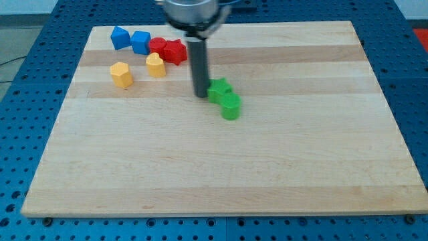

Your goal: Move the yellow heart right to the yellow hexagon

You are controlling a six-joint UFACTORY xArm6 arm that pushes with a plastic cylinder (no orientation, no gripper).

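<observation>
Nearest the view's bottom lies a broad bare stretch of the wooden tabletop (221,174), pale planks running left to right, set on a blue perforated base (20,134).

Further up, just right of the middle, two green blocks sit touching each other: the nearer green block (231,106) and, just behind and to its left, the farther green block (219,89); their shapes are hard to make out. My tip (201,96) stands on the tabletop just beside the farther green block, on its left side, so close that I cannot tell whether they touch. The end effector is a bare dark rod with nothing to clench or release, and it carries nothing. The rod stands upright, rising straight to a grey cylindrical mount (194,13) cut off by the view's top edge.

The yellow heart (155,65) lies up and to the left of my tip, well apart from it. The yellow hexagon (122,74) sits near the heart, to its left and slightly nearer, with a gap of bare wood between them.

Farthest back, two red blocks (168,50) sit pressed together just behind and to the right of the heart. Left of them come two blue blocks (131,39), side by side near the tabletop's far edge.
</observation>
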